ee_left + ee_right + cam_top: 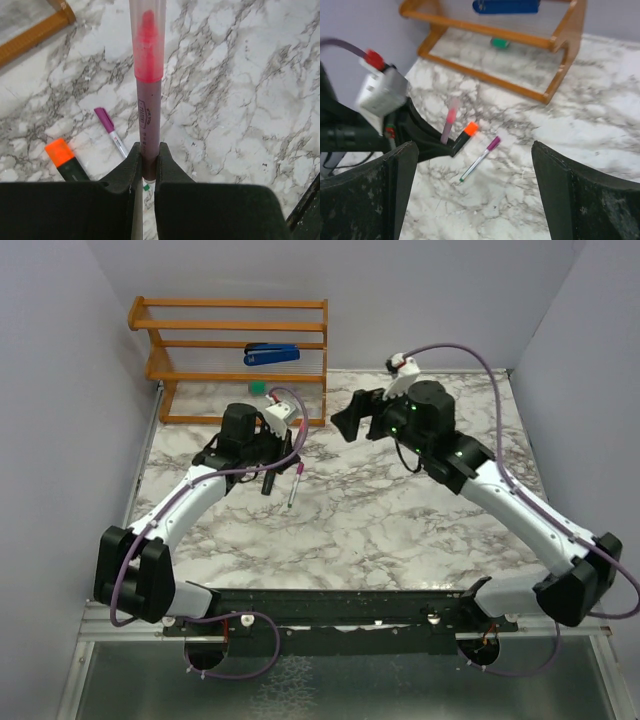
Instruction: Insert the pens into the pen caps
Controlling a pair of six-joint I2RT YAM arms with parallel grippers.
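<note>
The left gripper (145,167) has its fingers (122,172) closed tight on the lower end of a pink pen (149,107), which stands upright out of the grip. A translucent pink cap (147,40) sits over the pen's upper end, the red tip visible through it.

On the marble table (250,100), just beside the left fingers, lies a black marker with an orange cap (61,152) fitted on its end. Next to it lies a thin silver pen (119,145) wearing a purple cap (104,119).

The right gripper (475,200) hovers above the table with its fingers (370,185) spread wide, nothing between them.

At the far left corner of the table stands a wooden rack (235,350). A blue object (271,354) rests on its shelf; a small green object (258,387) lies at its foot.
</note>
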